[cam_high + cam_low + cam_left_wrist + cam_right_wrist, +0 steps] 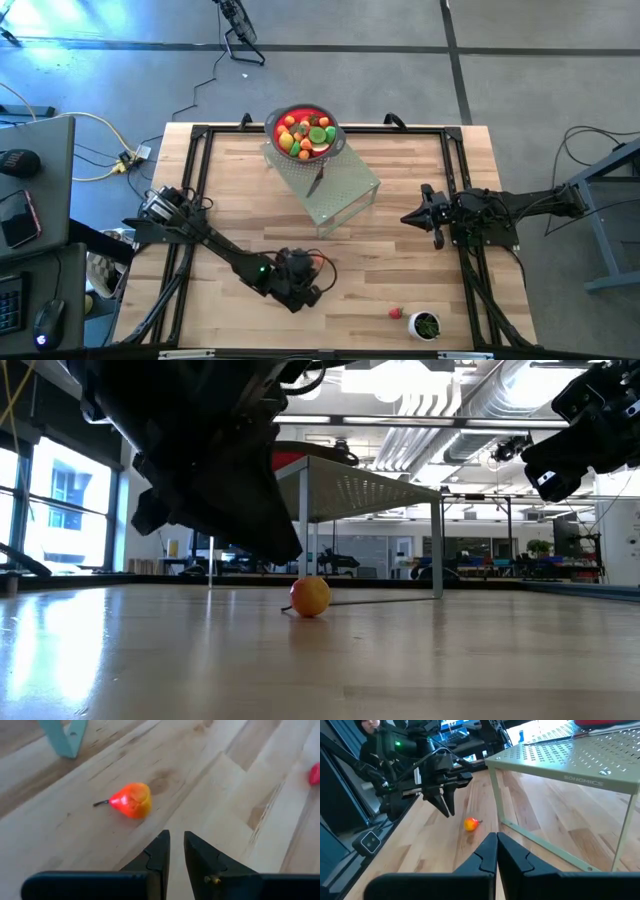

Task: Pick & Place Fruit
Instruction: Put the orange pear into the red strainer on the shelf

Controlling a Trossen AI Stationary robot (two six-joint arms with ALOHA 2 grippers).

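Observation:
One fruit, a small orange-red pear shape with a dark stem (131,800), lies on the wooden table (400,270), seen too in the low view (310,597) and right wrist view (470,824). My left gripper (176,840) hovers just short of it, slanting down, fingers a narrow gap apart with nothing between them (443,804). Several more fruit fill the red bowl (305,130), which stands on a pale perforated stand (345,190). A red fruit (396,313) lies near the front edge. My right gripper (496,840) waits shut at the table's right side (412,217).
A silver knife (316,181) lies on the stand. A small white cup with green contents (426,325) stands by the red fruit at the front right. The stand's legs (497,795) rise close behind the orange fruit. A black frame (200,140) runs around the table.

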